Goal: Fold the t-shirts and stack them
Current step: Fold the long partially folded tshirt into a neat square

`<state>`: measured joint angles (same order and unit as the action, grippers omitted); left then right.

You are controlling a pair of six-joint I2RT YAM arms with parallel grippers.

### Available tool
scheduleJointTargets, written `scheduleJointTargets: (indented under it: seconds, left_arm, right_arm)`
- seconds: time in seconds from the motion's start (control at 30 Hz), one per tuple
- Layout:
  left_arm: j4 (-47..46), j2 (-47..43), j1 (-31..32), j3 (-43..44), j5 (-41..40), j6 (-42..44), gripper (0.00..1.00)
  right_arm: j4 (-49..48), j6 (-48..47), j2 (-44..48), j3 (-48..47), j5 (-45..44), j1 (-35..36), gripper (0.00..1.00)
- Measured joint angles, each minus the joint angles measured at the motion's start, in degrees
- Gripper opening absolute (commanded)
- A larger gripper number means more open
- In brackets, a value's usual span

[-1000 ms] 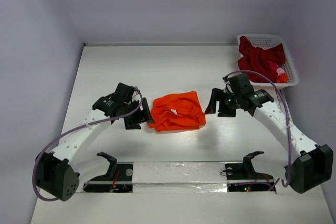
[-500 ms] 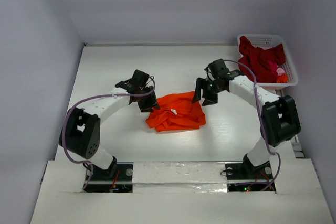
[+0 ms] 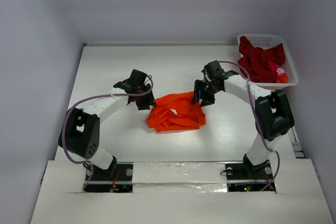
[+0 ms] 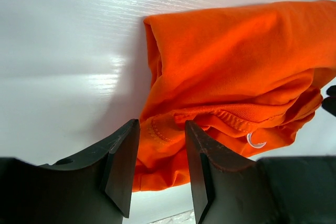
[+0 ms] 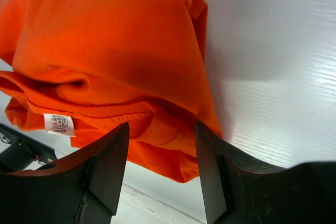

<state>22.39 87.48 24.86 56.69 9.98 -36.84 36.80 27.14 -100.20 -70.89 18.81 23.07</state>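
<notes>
A bright orange t-shirt (image 3: pixel 176 112) lies loosely folded on the white table, mid-centre. My left gripper (image 3: pixel 147 103) is open at its far left corner; in the left wrist view the orange cloth (image 4: pixel 231 72) shows between the spread jaws. My right gripper (image 3: pixel 201 98) is open at its far right corner; the right wrist view shows the shirt (image 5: pixel 110 51) with a white label (image 5: pixel 59 123) to the left of the jaws. Dark red shirts (image 3: pixel 260 61) and a bit of pink cloth (image 3: pixel 279 70) lie in the basket.
A white lattice basket (image 3: pixel 268 39) stands at the far right corner of the table. Grey walls close the left, back and right sides. A taped strip (image 3: pixel 178 174) runs along the near edge between the arm bases.
Both grippers moved from the shirt's near sides toward its far corners, and the arms swung inward and away. The shirt has stayed in place.
</notes>
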Motion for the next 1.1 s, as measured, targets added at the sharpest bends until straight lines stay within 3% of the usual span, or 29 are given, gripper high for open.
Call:
scheduleJointTargets:
  seconds: [0.47, 0.57, 0.93, 1.1]
  left_arm:
    - [-0.85, 0.22, 0.00, 0.02, 0.04, 0.00, 0.36]
    - [-1.05, 0.57, 0.00, 0.02, 0.04, 0.00, 0.35]
    - [-1.18, 0.96, 0.00, 0.02, 0.04, 0.00, 0.31]
    - [-1.18, 0.96, 0.00, 0.02, 0.04, 0.00, 0.30]
  right_arm:
    - [-0.07, 0.07, -1.73, -1.07, -0.59, 2.64, 0.49]
    - [-0.17, 0.02, -1.95, -1.07, -0.72, 2.64, 0.41]
    - [-0.39, 0.04, -2.29, -1.05, -1.66, 2.64, 0.30]
    - [-0.39, 0.04, -2.29, -1.03, -1.95, 2.71, 0.20]
